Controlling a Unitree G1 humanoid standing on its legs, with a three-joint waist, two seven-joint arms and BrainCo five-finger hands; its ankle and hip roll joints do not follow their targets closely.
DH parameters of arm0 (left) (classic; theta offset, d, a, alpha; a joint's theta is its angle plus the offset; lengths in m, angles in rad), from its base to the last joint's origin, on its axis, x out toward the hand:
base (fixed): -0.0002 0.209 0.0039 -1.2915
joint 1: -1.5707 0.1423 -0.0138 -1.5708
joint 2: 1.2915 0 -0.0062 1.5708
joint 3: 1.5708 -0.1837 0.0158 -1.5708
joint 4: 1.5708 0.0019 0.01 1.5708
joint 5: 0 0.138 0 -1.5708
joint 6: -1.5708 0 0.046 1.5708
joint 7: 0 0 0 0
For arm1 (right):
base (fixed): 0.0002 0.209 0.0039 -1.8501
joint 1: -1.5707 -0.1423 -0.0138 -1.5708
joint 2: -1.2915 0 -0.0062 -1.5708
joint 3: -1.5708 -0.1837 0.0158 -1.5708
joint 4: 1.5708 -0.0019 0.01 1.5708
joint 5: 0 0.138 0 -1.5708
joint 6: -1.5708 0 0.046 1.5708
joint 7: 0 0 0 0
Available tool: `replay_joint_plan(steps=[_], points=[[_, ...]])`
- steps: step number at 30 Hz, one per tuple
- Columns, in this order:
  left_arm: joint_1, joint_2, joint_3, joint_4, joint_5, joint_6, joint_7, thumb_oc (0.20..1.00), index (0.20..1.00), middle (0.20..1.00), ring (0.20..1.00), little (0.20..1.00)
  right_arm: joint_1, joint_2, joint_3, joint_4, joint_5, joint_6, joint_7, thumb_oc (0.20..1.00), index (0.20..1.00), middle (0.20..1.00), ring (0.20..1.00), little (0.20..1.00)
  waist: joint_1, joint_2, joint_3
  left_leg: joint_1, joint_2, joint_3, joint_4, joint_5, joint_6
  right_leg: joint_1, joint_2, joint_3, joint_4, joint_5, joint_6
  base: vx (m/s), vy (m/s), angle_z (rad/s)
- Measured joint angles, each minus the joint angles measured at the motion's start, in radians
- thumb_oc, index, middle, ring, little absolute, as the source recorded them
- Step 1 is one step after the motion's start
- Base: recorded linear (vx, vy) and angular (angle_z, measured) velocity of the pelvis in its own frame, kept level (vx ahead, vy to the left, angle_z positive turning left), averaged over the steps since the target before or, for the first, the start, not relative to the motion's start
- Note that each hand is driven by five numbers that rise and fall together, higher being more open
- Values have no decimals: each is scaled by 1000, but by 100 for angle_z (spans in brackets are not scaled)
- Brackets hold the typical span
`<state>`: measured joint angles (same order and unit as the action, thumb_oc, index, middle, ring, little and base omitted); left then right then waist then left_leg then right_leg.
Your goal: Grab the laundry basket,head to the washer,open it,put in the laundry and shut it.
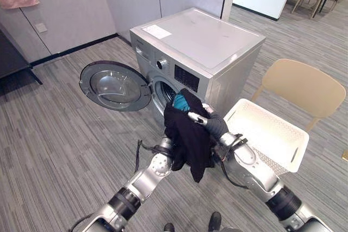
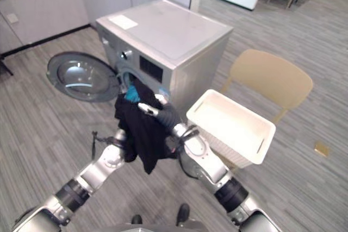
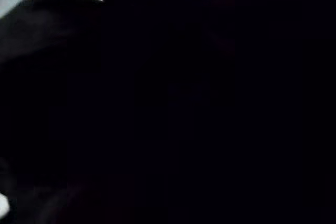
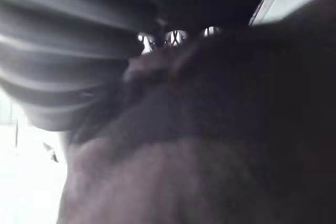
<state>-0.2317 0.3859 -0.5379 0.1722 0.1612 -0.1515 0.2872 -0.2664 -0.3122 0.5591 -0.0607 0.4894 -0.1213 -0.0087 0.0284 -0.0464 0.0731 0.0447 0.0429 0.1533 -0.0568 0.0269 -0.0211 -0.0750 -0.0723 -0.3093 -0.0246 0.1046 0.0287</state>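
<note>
The washer stands far centre, its round door swung open to the left; a black garment with a bit of teal cloth hangs at the drum's mouth; the right hand is curled on the garment from the right; the left hand is under the cloth, its fingers hidden, so I cannot tell its state; the white laundry basket sits on a tan chair to the right.
</note>
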Motion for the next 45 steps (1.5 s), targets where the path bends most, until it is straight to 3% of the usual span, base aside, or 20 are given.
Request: replay_joint_plan(steps=[12, 17, 26, 30, 32, 33, 35, 37, 38, 40, 42, 43, 44, 45], points=[[238, -30, 159, -2, -85, 11, -19, 200, 200, 200, 200, 200, 172, -63, -217, 1, -175, 16, -44, 1000, 1000, 1000, 1000, 1000, -5, 28, -15, 29, 4, 0, -23, 4, -5, 35, 8, 2, -36, 8, 1, 5, -1, -1], [324, -36, 266, 26, -200, 28, -46, 200, 200, 200, 200, 200, 294, -73, -344, 25, -230, 16, -52, 1000, 1000, 1000, 1000, 1000, -12, 30, -15, 29, 8, 0, -24, 3, -6, 45, 15, 1, -52, 13, 2, 3, -7, 0], [423, -17, 364, 132, -198, 30, -104, 200, 200, 200, 200, 200, 438, -135, -397, 218, -337, 47, 6, 1000, 1000, 1000, 1000, 1000, -26, 46, -13, 19, 12, -2, -30, -4, -7, 41, 18, 1, -55, 12, 1, -7, -16, 0], [471, -23, 419, 213, -198, 27, -136, 200, 200, 200, 200, 200, 451, -177, -400, 285, -450, 42, 15, 1000, 1000, 1000, 1000, 1000, -24, 58, -7, -3, 13, -6, -29, -1, -6, 21, 19, -3, -54, 12, 1, -77, -19, 4], [499, -19, 435, 253, -198, 28, -138, 200, 200, 200, 200, 200, 456, -194, -410, 306, -493, 29, 12, 1000, 1000, 1000, 1000, 1000, -17, 76, 14, -36, 12, -25, -9, 10, -7, 2, 17, -13, -52, 12, 2, -154, -8, 21], [485, -20, 438, 269, -198, 29, -137, 200, 200, 200, 200, 200, 453, -198, -417, 319, -501, 31, 11, 1000, 1000, 1000, 1000, 1000, -19, 65, 24, -52, 12, -32, 7, 9, -7, -2, 16, -17, -52, 12, 2, -128, -3, 34], [480, -20, 440, 284, -198, 28, -138, 200, 200, 200, 200, 200, 446, -199, -434, 341, -533, 28, 8, 1000, 1000, 1000, 1000, 1000, 5, 78, 70, -104, 9, -64, 51, 13, -12, -12, 13, -27, -53, 12, 2, -91, 21, 64], [449, -31, 440, 303, -197, 29, -141, 200, 200, 200, 200, 200, 438, -211, -441, 372, -565, 32, 0, 1000, 1000, 1000, 1000, 1000, 3, 95, 107, -150, 7, -87, 79, 16, -17, -12, 3, -84, -55, 9, -3, 24, 47, 106], [434, -35, 441, 312, -197, 30, -146, 200, 200, 200, 200, 200, 429, -213, -440, 393, -588, 35, -10, 1000, 1000, 1000, 1000, 1000, 0, 86, 125, -176, 24, -7, 98, -19, -18, -18, -15, -147, -57, 0, -26, 107, 40, 92], [437, -34, 444, 315, -197, 30, -146, 200, 200, 200, 200, 200, 414, -213, -438, 391, -600, 35, -11, 1000, 1000, 1000, 1000, 1000, 16, 85, 126, -182, 34, 70, 118, -38, -5, -40, -50, -162, -30, -6, -31, 94, 93, 66], [409, -38, 443, 320, -196, 38, -157, 200, 200, 200, 200, 200, 409, -217, -437, 392, -608, 38, -34, 1000, 1000, 1000, 1000, 1000, -41, 72, 129, -172, 79, 330, 157, -101, 4, 2, -102, -274, -40, -2, -16, 209, 210, 126], [409, -39, 443, 316, -196, 37, -158, 200, 200, 200, 200, 200, 410, -217, -433, 392, -609, 39, -34, 1000, 1000, 1000, 1000, 1000, -47, 74, 128, -160, 79, 346, 144, -98, 2, 8, -104, -281, -30, -7, -7, 288, 305, 123], [401, -41, 446, 307, -196, 32, -158, 200, 200, 200, 200, 200, 394, -208, -430, 400, -629, 41, -37, 1000, 1000, 1000, 1000, 1000, -47, 91, 118, -146, 80, 316, 115, -67, 11, -3, -111, -281, 11, -18, 14, 139, 174, 40], [397, -39, 448, 307, -196, 31, -158, 200, 200, 200, 200, 200, 384, -194, -429, 404, -641, 42, -37, 1000, 1000, 1000, 1000, 1000, -39, 79, 117, -145, 69, 305, 116, -53, 20, -13, -124, -267, 37, -28, 27, 204, 256, 8]])
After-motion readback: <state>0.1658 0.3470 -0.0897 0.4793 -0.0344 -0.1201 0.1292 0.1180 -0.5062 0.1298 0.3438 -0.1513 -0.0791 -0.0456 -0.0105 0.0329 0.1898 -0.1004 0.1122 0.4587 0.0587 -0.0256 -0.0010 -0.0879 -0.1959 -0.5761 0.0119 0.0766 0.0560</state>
